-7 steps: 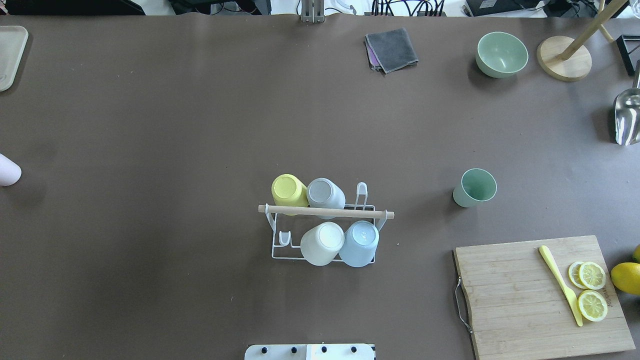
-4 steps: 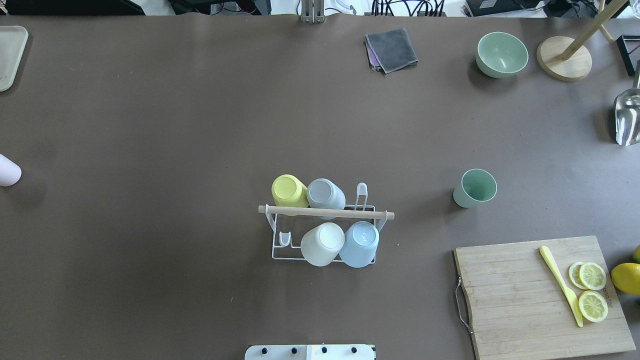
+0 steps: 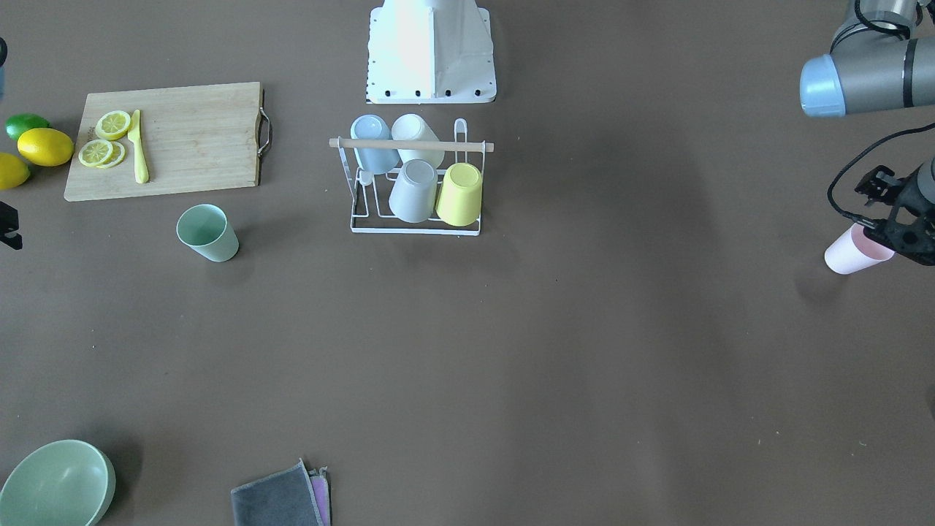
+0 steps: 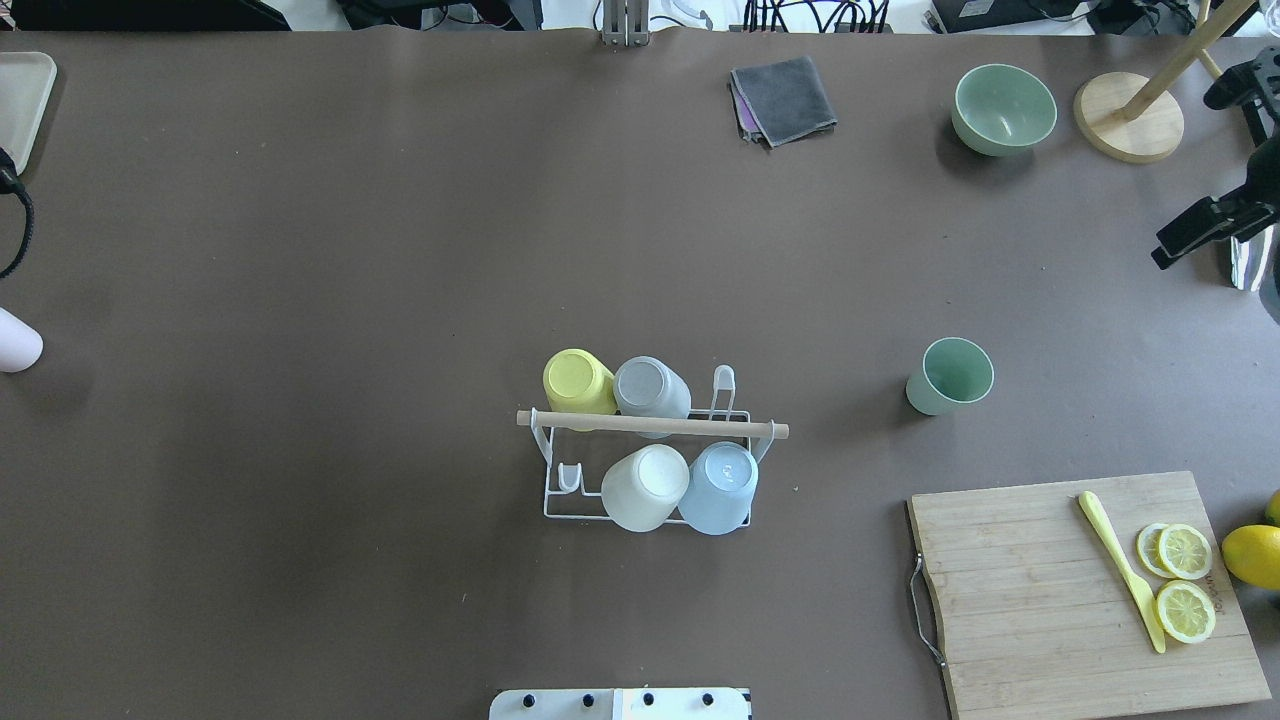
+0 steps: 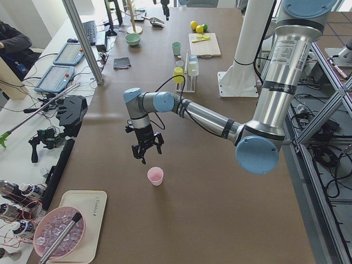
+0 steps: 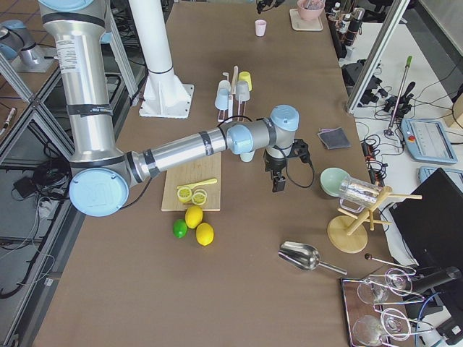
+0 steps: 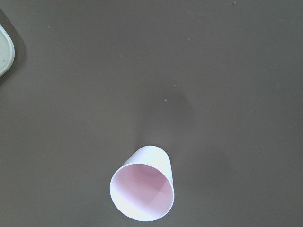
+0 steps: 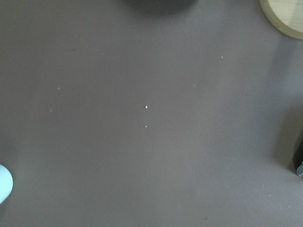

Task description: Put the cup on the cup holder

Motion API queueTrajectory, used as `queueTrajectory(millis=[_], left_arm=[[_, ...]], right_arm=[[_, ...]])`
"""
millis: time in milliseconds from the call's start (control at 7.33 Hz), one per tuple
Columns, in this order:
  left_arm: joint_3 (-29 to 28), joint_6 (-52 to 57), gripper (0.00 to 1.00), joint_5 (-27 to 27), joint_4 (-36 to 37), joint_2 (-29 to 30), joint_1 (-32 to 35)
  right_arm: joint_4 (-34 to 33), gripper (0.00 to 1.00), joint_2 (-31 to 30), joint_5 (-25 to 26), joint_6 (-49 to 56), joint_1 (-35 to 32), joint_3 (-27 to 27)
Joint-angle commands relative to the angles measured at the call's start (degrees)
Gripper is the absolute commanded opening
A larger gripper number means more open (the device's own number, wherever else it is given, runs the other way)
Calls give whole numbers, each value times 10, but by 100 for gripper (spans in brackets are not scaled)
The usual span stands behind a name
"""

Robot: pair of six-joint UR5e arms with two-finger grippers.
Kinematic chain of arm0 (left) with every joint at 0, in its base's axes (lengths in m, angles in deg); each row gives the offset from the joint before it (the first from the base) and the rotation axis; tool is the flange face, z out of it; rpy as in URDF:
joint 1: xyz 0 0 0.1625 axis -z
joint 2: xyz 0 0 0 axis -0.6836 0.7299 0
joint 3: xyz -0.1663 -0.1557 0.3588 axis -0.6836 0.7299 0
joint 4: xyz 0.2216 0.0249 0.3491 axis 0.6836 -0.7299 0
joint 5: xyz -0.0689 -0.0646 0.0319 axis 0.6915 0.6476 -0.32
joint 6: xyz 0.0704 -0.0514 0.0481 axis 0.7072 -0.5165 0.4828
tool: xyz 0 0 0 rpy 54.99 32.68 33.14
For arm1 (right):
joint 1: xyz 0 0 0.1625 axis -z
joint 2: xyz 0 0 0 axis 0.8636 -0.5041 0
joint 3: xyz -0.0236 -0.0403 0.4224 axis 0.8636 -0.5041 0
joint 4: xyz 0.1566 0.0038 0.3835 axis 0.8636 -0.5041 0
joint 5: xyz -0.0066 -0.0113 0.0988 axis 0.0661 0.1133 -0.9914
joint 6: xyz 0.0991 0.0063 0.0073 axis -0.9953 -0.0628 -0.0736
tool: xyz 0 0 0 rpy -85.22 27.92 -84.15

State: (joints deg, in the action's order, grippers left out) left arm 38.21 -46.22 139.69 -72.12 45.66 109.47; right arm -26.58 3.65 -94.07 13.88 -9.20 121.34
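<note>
The big brown table point(image 4: 300, 250) has a white cup holder point(image 4: 700, 427) standing in the middle. A green cup point(image 4: 948, 376) stands open side up to the right of it, well apart. A pink cup point(image 7: 144, 189) stands open side up far out at the left end, near a pale tray point(image 4: 20, 110). A wooden cutting board point(image 4: 1030, 590) lies near the right front corner, with two lemons point(image 3: 45, 146) and a lime point(image 3: 25, 124) beside it. Along the far edge are a folded grey cloth point(image 4: 785, 98), a green bowl point(image 4: 1003, 108) and a round wooden base point(image 4: 1128, 118). A shiny metal scoop point(image 4: 1255, 235) lies at the right end.
</note>
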Motion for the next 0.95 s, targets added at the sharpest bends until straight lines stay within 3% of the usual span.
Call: queueTrajectory(millis=[0,409,818], left_arm=[[-15,38,97,-66,5,8,-42],[-33,130,97,-172,14,32,-102],[-58,131,97,-205,19,42,-147]], right_arm=[[-38,100,34,24,6,50,0],[-106,100,82,41,73,70,-12],[-155,99,136,47,92,85,-27]])
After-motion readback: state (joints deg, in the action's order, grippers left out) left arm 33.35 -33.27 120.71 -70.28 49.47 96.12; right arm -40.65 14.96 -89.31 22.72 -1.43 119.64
